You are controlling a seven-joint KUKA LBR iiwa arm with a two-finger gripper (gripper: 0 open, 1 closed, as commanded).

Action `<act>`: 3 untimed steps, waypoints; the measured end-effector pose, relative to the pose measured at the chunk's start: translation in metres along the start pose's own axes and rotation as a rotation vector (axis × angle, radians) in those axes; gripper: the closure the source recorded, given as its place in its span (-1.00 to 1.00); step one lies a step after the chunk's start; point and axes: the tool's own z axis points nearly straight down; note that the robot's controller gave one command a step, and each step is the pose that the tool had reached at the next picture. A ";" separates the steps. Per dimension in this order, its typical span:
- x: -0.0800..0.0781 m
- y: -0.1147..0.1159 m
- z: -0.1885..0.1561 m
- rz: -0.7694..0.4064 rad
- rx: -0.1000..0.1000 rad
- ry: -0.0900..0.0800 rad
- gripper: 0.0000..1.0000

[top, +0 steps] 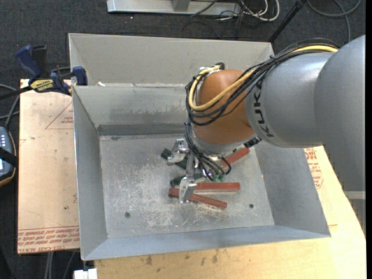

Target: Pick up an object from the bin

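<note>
My gripper [186,189] hangs low over the middle of the bin floor, under the arm's orange cover. Its metal tip comes down at the left end of a pair of red-brown flat bars [212,194], which lie joined in a narrow V and point to the right. Whether the tip touches them I cannot tell. A small dark object with a green patch [171,154] lies just right of the gripper body. A red piece [239,154] sticks out to the right from under the cover.
The arm reaches in from the right and hides the back right part of the bin floor. The bin's sloping walls rise on all sides.
</note>
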 end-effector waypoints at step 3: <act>0.009 -0.043 -0.113 -0.146 0.003 -0.005 1.00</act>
